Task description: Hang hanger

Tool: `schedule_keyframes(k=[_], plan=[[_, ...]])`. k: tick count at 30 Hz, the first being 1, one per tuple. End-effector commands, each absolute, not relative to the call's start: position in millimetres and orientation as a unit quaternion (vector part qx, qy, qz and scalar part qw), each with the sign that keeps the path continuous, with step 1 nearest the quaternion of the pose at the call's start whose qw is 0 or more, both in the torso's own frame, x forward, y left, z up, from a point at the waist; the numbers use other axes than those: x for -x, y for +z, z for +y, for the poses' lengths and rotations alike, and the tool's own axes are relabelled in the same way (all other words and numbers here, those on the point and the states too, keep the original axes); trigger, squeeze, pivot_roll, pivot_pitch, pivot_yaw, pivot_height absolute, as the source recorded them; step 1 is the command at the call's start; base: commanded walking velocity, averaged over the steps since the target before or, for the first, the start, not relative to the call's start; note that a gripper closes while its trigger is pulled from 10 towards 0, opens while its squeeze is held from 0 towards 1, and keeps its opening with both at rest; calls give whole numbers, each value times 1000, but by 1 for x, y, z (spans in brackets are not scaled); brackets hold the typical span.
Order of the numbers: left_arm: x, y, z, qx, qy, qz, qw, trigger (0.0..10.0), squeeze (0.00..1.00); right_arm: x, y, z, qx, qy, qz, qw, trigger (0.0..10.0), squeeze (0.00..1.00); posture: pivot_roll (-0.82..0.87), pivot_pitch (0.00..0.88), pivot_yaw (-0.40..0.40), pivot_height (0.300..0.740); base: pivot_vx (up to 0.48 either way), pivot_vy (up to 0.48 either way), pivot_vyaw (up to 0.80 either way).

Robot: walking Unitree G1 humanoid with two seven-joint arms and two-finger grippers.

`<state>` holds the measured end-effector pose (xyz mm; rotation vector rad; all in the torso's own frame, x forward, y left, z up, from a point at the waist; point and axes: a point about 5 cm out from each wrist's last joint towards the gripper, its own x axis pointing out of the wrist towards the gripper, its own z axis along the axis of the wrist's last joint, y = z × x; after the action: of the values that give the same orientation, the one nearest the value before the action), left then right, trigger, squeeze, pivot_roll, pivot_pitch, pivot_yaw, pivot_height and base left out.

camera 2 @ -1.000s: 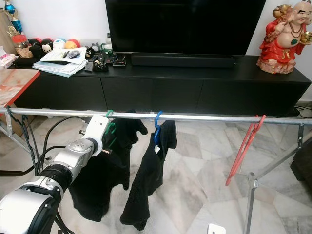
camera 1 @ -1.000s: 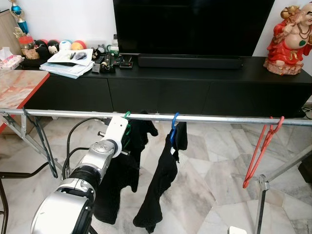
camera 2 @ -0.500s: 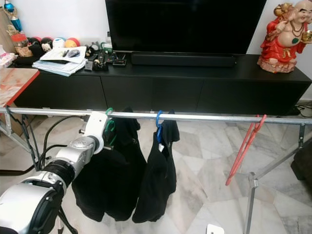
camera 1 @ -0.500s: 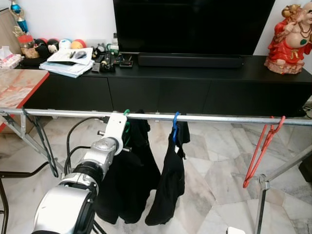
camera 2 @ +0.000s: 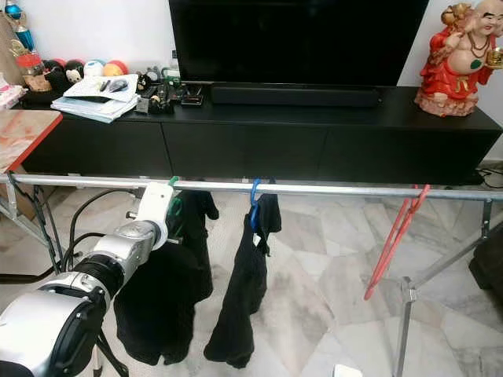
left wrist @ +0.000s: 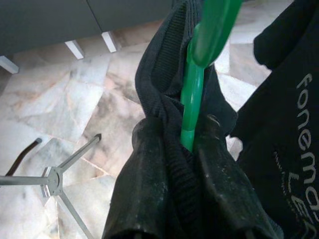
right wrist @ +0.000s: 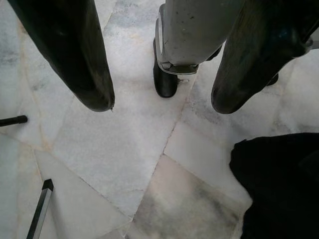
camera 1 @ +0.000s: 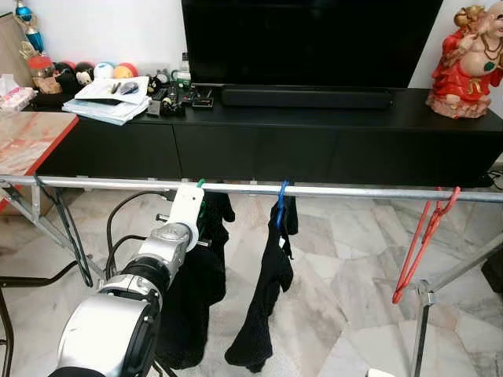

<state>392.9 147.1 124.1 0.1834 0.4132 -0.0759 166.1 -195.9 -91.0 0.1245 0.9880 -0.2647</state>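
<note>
Fingers (left wrist: pixel 149 189) of the left gripper (left wrist: pixel 187 144) are clamped on the neck of the green hanger (left wrist: pixel 192 99), with black cloth pinched in alongside. The hanger's hook (camera 1: pixel 201 183) is seen over the steel rail (camera 1: pixel 354 191), and its black garment (camera 1: pixel 192 290) hangs below. Against half a second ago, the garment on the blue hanger (camera 1: pixel 280 206) has swung into a narrower fall, and the green hanger's load has shifted likewise; the hook is judged seated, so only release and withdrawal appear to remain. The right gripper's fingers (right wrist: pixel 84 59) are spread apart, holding nothing, pointed at the marble floor (right wrist: pixel 144 164).

Count on the rail: three hangers, being one green, one blue, one red (camera 1: pixel 424 236); two carry dark garments, while the red is bare. One red figurine (camera 1: pixel 469 63) is noted on the black TV bench (camera 1: pixel 314 141).
</note>
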Motion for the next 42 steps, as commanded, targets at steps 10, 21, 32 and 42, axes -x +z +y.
schedule_keyframes(k=[10, 21, 32, 42], plan=[[-384, 116, 155, -62, -62, 139, 986, 10000, 1000, -160, -94, -196, -61, -129, 480, 865, 10000, 0, 41, 69, 15, 740, 0, 0, 0], [-355, 117, 168, -52, -62, 64, 995, 10000, 1000, -158, -94, -197, -60, -129, 480, 866, 10000, 0, 43, 67, 15, 740, 0, 0, 0], [-312, 121, 172, -34, -71, 28, 997, 10000, 0, -158, -94, -197, -57, -126, 480, 866, 10000, 0, 42, 40, 26, 740, 0, 0, 0], [-305, 125, 157, -38, -84, 16, 996, 10000, 0, -158, -94, -197, -57, -124, 480, 867, 10000, 0, 36, 17, 31, 740, 0, 0, 0]])
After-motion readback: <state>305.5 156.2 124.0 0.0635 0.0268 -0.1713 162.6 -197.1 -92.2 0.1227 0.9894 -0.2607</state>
